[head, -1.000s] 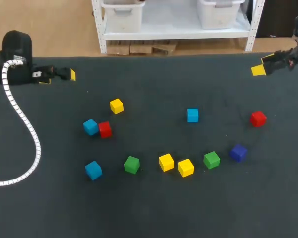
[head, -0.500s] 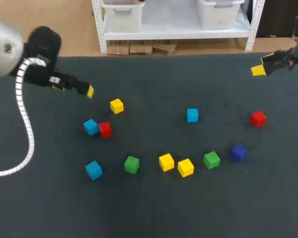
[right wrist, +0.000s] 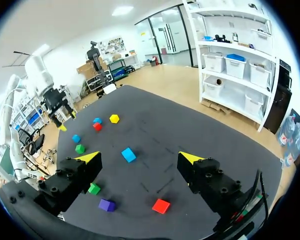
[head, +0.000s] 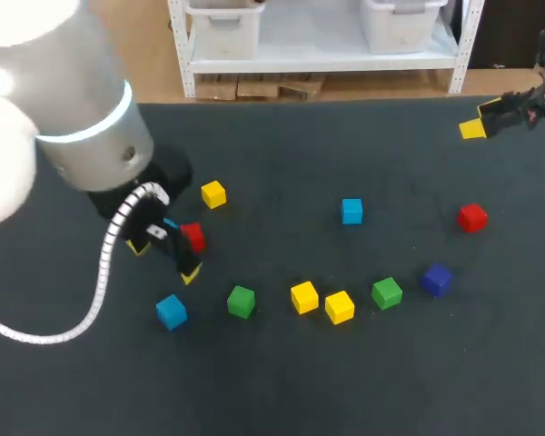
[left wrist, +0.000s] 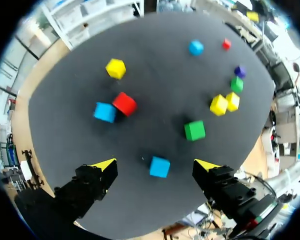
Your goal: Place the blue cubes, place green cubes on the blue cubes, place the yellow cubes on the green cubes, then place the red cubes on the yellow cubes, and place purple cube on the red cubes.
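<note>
Cubes of five colours lay singly on the dark table (head: 272, 391), each resting on the cloth and not on another cube. At my left, the nearest blue cube (head: 171, 312) sat by itself, with a green cube (head: 241, 302) just beside it towards the middle. Farther back, a red cube (head: 193, 236) sat close against a second blue cube (left wrist: 105, 112), which the left arm mostly hid in the head view. A lone yellow cube (head: 213, 193) lay beyond that pair.

Two more yellow cubes, the left yellow (head: 303, 297) and the right yellow (head: 339, 307), sat side by side near the middle. After them, towards my right, came a second green cube (head: 387, 292) and then the purple cube (head: 436, 279). The third blue cube (head: 351, 211) stood alone farther back in the middle, and the second red cube (head: 472, 217) lay well off to my right.

The left gripper (head: 164, 260) hung above the table over the left group, its yellow-tipped fingers spread wide and holding nothing. In its wrist view, the nearest blue cube showed down between the two tips, touched by neither. The right gripper (right wrist: 139, 157) sat by the table's far right corner, well apart from every cube, with its fingers likewise wide apart and empty. No cube face in any view carried a mark I could make out.
</note>
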Robot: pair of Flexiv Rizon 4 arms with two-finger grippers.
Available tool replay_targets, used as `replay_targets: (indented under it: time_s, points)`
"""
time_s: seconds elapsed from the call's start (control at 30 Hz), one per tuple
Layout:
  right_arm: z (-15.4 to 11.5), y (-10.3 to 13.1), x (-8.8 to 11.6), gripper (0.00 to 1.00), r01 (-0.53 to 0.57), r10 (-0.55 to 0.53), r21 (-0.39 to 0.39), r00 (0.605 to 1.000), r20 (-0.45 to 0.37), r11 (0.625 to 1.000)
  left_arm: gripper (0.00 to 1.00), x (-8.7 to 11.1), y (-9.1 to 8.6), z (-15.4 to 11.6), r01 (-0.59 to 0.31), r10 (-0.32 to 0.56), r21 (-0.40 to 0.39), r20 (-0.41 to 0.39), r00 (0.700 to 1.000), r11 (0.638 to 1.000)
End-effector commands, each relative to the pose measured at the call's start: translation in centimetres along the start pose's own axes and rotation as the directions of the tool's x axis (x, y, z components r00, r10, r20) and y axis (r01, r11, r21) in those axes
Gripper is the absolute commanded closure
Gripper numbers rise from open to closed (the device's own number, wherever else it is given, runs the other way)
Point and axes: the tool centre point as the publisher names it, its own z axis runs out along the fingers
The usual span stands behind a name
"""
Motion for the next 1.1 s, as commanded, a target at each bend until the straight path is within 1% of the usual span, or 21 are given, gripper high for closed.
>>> replay_targets:
  time_s: [0.03, 0.07, 0.17, 0.3, 0.37, 0.4, 0.5, 0.67, 0.73, 0.87, 0.93, 1.0, 1.1]
  points:
    - [0.0, 0.0, 0.0, 0.00, 0.001, -0.001, -0.001, 1.000, 0.002, 1.000, 0.00, 0.0, 0.1, 1.1, -0.043, 0.061, 0.085, -0.225, 0.972, 0.995]
    - [0.0, 0.0, 0.0, 0.00, 0.001, -0.001, -0.001, 1.000, 0.002, 1.000, 0.00, 0.2, -0.1, 1.3, -0.056, 0.072, 0.078, -0.227, 0.971, 0.995]
    - [0.0, 0.0, 0.0, 0.00, 0.001, -0.001, -0.001, 1.000, 0.002, 1.000, 0.00, 0.8, -0.6, 1.9, -0.082, 0.102, 0.096, -0.236, 0.966, 0.992]
    - [0.0, 0.0, 0.0, 0.00, 0.001, -0.001, -0.001, 1.000, 0.002, 1.000, 0.00, 1.5, -1.8, 2.5, -0.151, 0.176, 0.113, -0.252, 0.952, 0.982]
    - [0.0, 0.0, 0.0, 0.00, 0.001, -0.001, -0.001, 1.000, 0.002, 1.000, 0.00, 1.8, -2.2, 2.9, -0.182, 0.200, 0.090, -0.247, 0.948, 0.979]
    - [0.0, 0.0, 0.0, 0.00, 0.001, -0.001, -0.001, 1.000, 0.002, 1.000, 0.00, 2.0, -2.4, 3.1, -0.193, 0.211, 0.094, -0.242, 0.947, 0.977]
    - [0.0, 0.0, 0.0, 0.00, 0.001, -0.001, -0.001, 1.000, 0.002, 1.000, 0.00, 2.6, -2.8, 3.7, -0.210, 0.221, 0.069, -0.251, 0.942, 0.975]
    - [0.0, 0.0, 0.0, 0.00, 0.001, -0.001, -0.001, 1.000, 0.002, 1.000, 0.00, 3.6, -3.2, 4.4, -0.187, 0.185, 0.015, -0.229, 0.956, 0.982]
    - [0.0, 0.0, 0.0, 0.00, 0.001, -0.001, -0.001, 1.000, 0.002, 1.000, 0.00, 3.8, -3.1, 4.6, -0.171, 0.164, -0.013, -0.219, 0.962, 0.985]
    - [0.0, 0.0, 0.0, 0.00, 0.001, -0.001, -0.001, 1.000, 0.002, 1.000, 0.00, 3.9, -2.6, 4.8, -0.163, 0.152, -0.041, -0.196, 0.969, 0.986]
    - [0.0, 0.0, 0.0, 0.00, 0.001, -0.001, -0.001, 1.000, 0.002, 1.000, 0.00, 4.0, -2.4, 5.0, -0.159, 0.148, -0.043, -0.185, 0.971, 0.986]
    - [0.0, 0.0, 0.0, 0.00, 0.001, -0.001, -0.001, 1.000, 0.002, 1.000, 0.00, 4.1, -2.3, 5.3, -0.158, 0.151, -0.028, -0.174, 0.973, 0.987]
    - [0.0, 0.0, 0.0, 0.00, 0.001, -0.001, -0.001, 1.000, 0.002, 1.000, 0.00, 3.9, -2.1, 5.5, -0.153, 0.146, -0.029, -0.167, 0.975, 0.988]
